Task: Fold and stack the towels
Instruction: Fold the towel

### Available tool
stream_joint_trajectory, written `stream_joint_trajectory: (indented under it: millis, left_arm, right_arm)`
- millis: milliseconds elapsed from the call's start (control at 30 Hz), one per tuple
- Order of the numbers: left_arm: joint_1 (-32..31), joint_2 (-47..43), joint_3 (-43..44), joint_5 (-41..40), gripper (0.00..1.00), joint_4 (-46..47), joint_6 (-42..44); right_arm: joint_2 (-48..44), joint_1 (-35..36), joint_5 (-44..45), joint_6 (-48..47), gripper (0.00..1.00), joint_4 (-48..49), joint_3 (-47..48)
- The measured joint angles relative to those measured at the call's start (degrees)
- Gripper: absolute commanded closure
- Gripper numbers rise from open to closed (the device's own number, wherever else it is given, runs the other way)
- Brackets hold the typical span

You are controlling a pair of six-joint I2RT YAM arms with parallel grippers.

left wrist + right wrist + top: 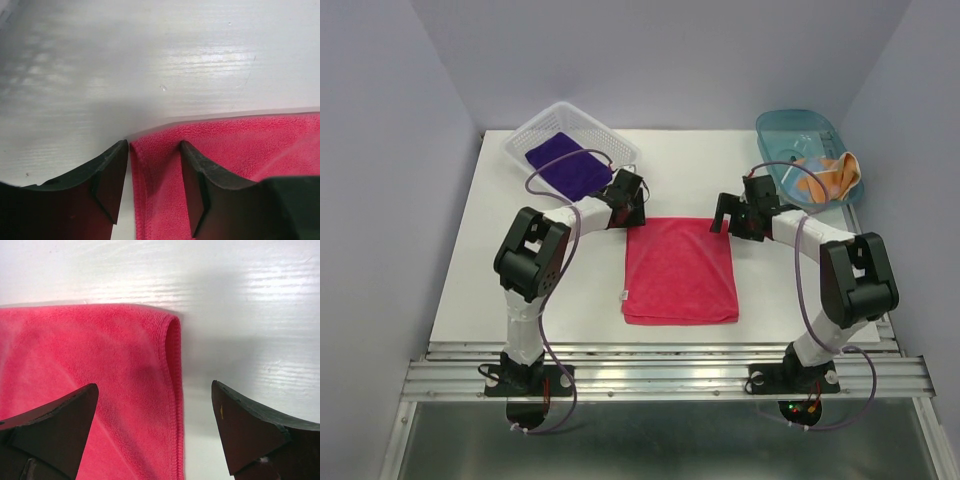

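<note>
The pink-red towel (pixel 680 270) lies folded flat in the middle of the table. My left gripper (pixel 625 203) is open over its far left corner. In the left wrist view the jaws (pixel 154 172) straddle the towel's hemmed left edge (pixel 142 190) without pinching it. My right gripper (pixel 730 215) is open over the far right corner. In the right wrist view the wide jaws (pixel 155 422) straddle the towel's right edge (pixel 172 390). The dark purple towel (pixel 568 165) lies folded in a white basket. The orange towel (pixel 828 173) lies crumpled in a blue tray.
The white mesh basket (pixel 535 130) stands at the back left, just behind the left gripper. The clear blue tray (pixel 785 128) stands at the back right. Grey walls close in the table on three sides. A metal rail (pixel 660 375) runs along the near edge.
</note>
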Motion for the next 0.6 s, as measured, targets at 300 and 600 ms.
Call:
stream_joint_trajectory:
  millis: [300,600]
  left_arm:
    - [0.0,0.7,0.0,3.6,0.79,2.0,1.4]
    - [0.0,0.9,0.0,4.3,1.0,2.5,1.8]
  right_arm:
    - [7.7,-2.2,-0.7,-3.0,0.23,1.4,5.1]
    - [12.0,-3.0,-2.6,-5.5,0.62,3.3,8.8]
